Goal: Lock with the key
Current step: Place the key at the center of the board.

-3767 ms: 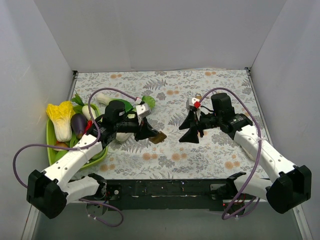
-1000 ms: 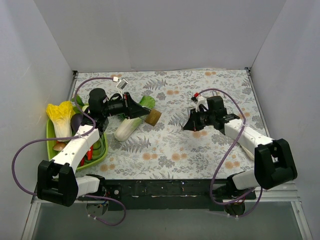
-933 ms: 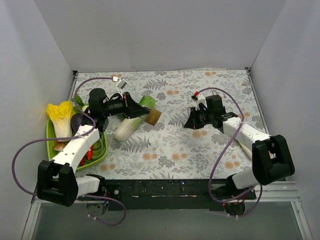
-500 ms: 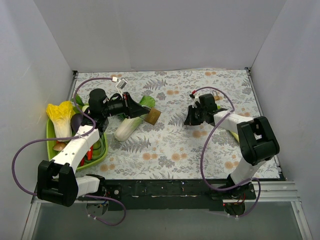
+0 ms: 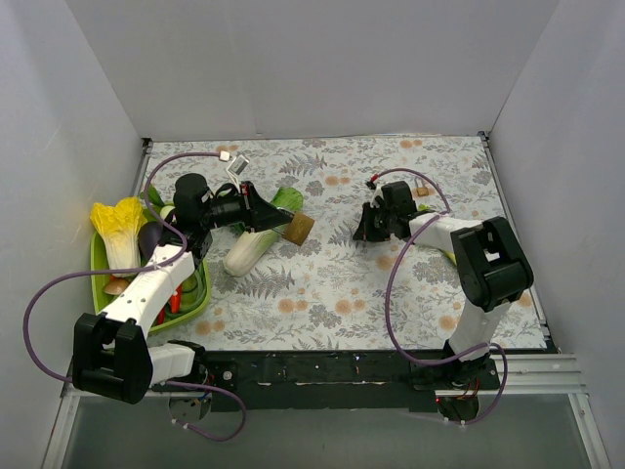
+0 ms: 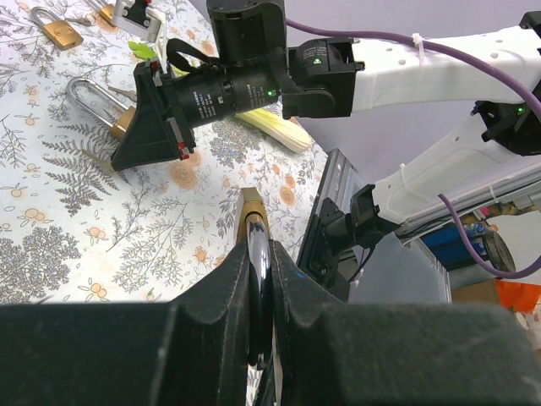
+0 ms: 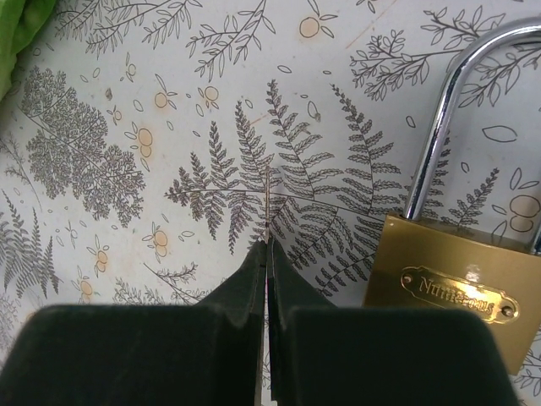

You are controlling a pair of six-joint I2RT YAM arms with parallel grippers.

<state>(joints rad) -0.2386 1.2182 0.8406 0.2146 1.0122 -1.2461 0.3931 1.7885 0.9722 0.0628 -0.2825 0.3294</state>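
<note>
My left gripper (image 6: 260, 254) is shut on the chrome shackle of a brass padlock (image 6: 252, 216), which it holds above the mat at centre left (image 5: 299, 228), body pointing towards the right arm. My right gripper (image 5: 365, 228) hovers low over the mat, jaws pressed together. A thin metal blade, seen edge-on, sticks out from between them (image 7: 268, 211); it looks like the key. A second brass padlock (image 7: 452, 292) lies on the mat just right of my right gripper (image 7: 268, 247), its shackle towards the back.
A green tray (image 5: 97, 277) of toy vegetables sits at the left edge, with a cabbage (image 5: 117, 233). A pale leafy vegetable (image 5: 246, 251) lies under the left arm. A small padlock (image 6: 57, 31) rests further back. White walls close in three sides.
The right arm folded in and swung its gripper down and slightly back over the mat, now shut. The left arm and its padlock have not moved over the last second.
</note>
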